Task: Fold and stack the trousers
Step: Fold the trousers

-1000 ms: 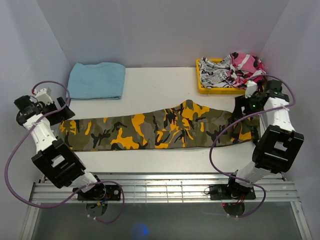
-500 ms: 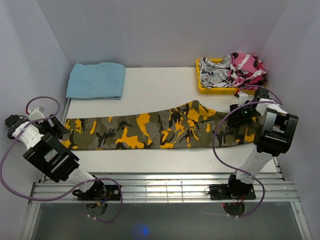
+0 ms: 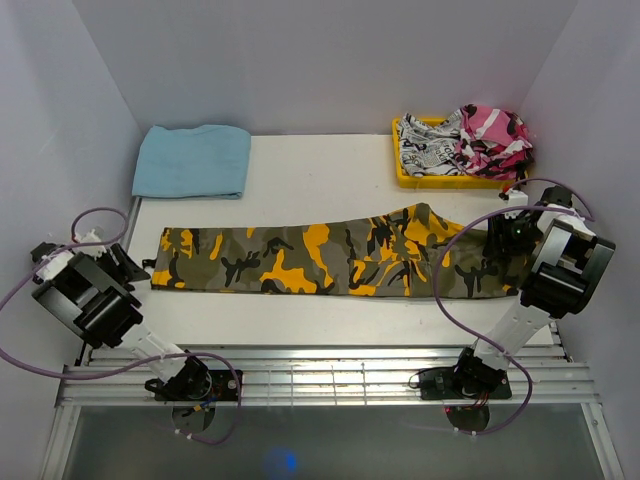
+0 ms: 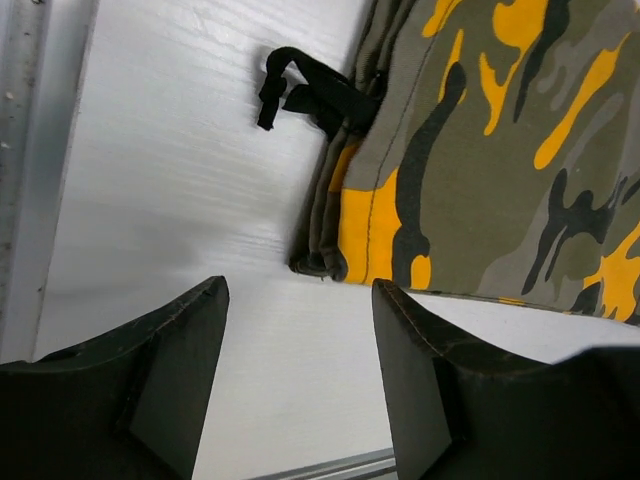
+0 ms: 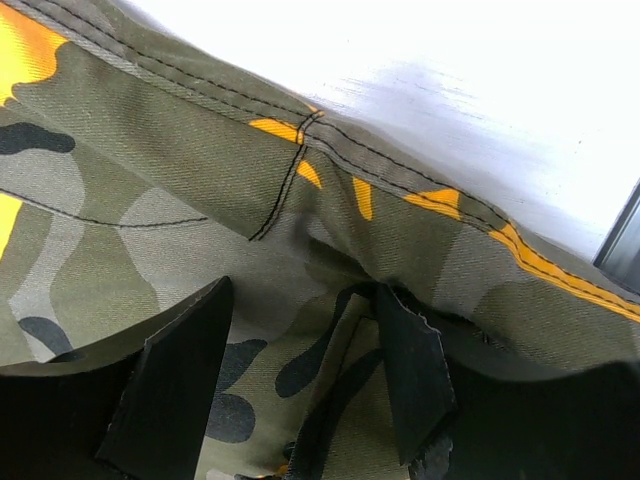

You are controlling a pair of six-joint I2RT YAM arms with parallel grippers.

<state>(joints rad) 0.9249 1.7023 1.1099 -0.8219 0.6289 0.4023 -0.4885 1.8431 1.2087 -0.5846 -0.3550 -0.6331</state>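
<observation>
Trousers (image 3: 320,262) lie flat and full length across the table (image 3: 300,180), parallel to its near edge, cuffs toward the left edge, waist at the right edge. Woven cloth: likely light and limp, and the stacked layers may slide apart. Left gripper (image 4: 300,288) spread, bare table between its fingers, cuff hem (image 4: 325,262) just beyond. Right gripper (image 5: 305,292) spread over the waist cloth, a small ridge by one finger, no pinch evident. Best holds, I judge: cuff corners and waistband seam, all layers together.
</observation>
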